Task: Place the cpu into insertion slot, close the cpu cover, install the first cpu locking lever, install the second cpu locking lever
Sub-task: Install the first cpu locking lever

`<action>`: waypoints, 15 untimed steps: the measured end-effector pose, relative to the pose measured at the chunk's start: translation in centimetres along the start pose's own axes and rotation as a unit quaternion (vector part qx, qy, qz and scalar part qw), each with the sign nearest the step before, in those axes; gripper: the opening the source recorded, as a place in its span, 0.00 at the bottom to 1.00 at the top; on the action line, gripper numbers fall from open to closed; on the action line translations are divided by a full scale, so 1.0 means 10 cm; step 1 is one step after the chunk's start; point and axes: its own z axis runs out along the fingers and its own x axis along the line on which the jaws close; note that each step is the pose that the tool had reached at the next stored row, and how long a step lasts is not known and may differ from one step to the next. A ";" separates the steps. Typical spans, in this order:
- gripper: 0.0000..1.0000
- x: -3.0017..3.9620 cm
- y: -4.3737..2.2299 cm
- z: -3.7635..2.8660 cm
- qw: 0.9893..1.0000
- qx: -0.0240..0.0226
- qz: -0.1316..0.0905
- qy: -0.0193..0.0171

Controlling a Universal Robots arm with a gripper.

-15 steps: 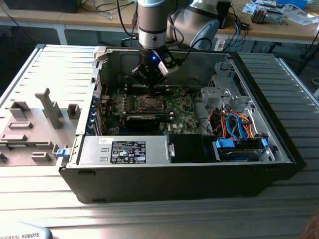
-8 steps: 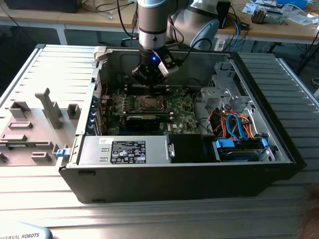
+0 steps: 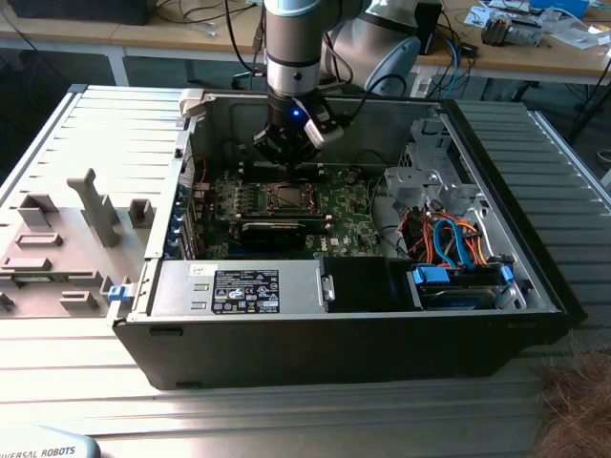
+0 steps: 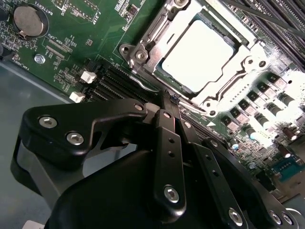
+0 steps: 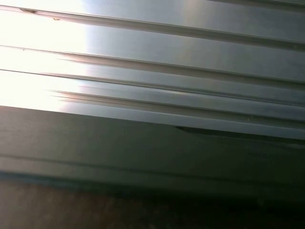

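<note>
Gripper (image 4: 167, 102) jaws narrow, holding nothing, tips at the socket's 12 o'clock edge in the exterior view. Cpu (image 4: 200, 55) seated, cover (image 4: 217, 98) down over it. Lever step in hand, probably the first; next needs a hook-and-press on the lever.

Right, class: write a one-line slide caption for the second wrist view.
Gripper poised beside the socket, cpu seated under the closed cpu cover.

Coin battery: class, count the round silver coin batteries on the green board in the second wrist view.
1. The coin battery sits in a corner of the green board, away from the chip. The gripper may hide others.
</note>
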 end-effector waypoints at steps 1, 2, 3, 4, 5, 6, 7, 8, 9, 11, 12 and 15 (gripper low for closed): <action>0.11 -0.005 -0.001 0.001 1.000 0.000 0.000 0.000; 0.11 -0.011 -0.001 0.003 1.000 0.000 0.000 0.000; 0.11 -0.019 -0.002 0.005 1.000 0.000 0.000 0.000; 0.11 -0.024 -0.003 0.006 1.000 0.000 0.000 0.000; 0.11 -0.029 -0.004 0.008 1.000 0.000 0.000 0.000; 0.11 -0.034 -0.004 0.009 1.000 0.000 0.000 0.000; 0.11 -0.041 -0.005 0.011 1.000 0.000 0.000 0.000; 0.11 -0.046 -0.006 0.012 1.000 0.000 0.000 0.000; 0.11 -0.050 -0.006 0.013 1.000 0.000 0.000 0.000; 0.11 -0.062 -0.008 0.018 1.000 0.000 0.000 0.000; 0.11 -0.066 -0.008 0.019 1.000 0.000 0.000 0.000; 0.11 -0.083 -0.010 0.025 1.000 0.000 0.000 0.000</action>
